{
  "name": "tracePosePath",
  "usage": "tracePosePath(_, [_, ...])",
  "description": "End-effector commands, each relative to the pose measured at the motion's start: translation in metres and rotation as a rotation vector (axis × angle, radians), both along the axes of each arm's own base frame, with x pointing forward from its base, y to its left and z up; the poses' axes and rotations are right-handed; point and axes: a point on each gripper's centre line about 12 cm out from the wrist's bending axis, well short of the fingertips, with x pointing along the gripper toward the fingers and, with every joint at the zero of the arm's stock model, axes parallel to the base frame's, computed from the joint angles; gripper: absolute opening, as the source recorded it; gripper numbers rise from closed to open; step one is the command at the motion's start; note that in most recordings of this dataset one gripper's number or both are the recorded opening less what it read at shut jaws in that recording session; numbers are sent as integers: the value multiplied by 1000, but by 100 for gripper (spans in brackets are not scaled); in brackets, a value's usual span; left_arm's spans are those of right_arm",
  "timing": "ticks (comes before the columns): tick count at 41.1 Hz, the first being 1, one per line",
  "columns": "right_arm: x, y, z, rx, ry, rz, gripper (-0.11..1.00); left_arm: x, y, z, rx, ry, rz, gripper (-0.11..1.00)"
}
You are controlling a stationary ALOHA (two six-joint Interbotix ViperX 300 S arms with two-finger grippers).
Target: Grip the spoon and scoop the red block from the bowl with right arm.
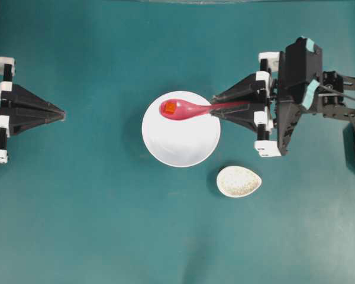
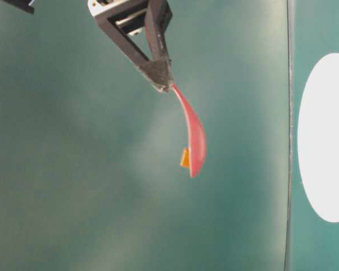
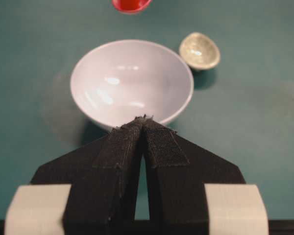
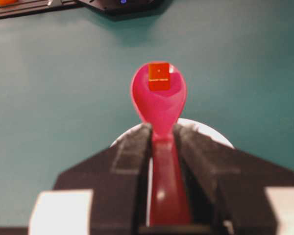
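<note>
Your right gripper (image 1: 215, 106) pinches the glossy pink-red spoon (image 1: 189, 109), tiny red-orange block (image 1: 170, 107) aboard, above the round white bowl (image 1: 180, 142); your left gripper (image 1: 63, 111) rests pressed together.

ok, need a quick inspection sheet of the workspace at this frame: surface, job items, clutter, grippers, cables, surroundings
Surface: teal tabletop, no spills seen.
Spoon: spoon held by its handle, scoop over the bowl, lifted clear of it in the table-level view.
Red block: red block sits in the spoon's scoop.
Bowl: white bowl upright, nothing seen inside in the left wrist view.
Clutter: speckled egg-shaped dish beside the bowl, apart from it.
Grippers: right gripper shut on the spoon handle; left gripper shut, holding nothing, away from the bowl.
Cables: thin cable along the right arm.
Surroundings: nothing seen.
</note>
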Motion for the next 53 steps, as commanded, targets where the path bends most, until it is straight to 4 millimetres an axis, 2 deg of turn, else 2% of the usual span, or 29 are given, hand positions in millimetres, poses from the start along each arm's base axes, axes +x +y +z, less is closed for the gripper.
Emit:
tracePosePath(1, [-2,1,15,-12,-48,4,25,2,0,7,3,-23,-1,0])
tracePosePath(24, [-2,6,28,-32,-119,15,25,2,0,7,2,-20,0,0])
tracePosePath(53, [-1,6,26,-15,-111,14,24,3,0,5,11,-15,-2,0])
